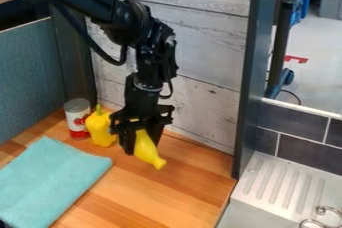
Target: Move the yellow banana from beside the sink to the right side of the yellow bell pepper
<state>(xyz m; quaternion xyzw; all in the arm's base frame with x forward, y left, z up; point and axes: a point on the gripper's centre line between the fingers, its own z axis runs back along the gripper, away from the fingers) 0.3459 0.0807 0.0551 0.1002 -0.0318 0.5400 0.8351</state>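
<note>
Pincer (141, 147) tight around narrow-necked yellow object (149, 153), yellow pepper (99, 128) and can (77, 116) alongside, teal cloth (50, 179) near, plank wall (207, 92) behind.

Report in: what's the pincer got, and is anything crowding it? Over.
Pincer gripping yellow bottle-shaped object, narrow end slanting down. Yellow pepper close beside it; can just past the pepper. Teal cloth flat nearby. Over.

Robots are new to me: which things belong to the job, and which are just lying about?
In use:
black pincer
yellow narrow-tipped object, between its fingers

Lying about:
yellow pepper
red-and-white can
teal cloth, on the wooden surface
</note>
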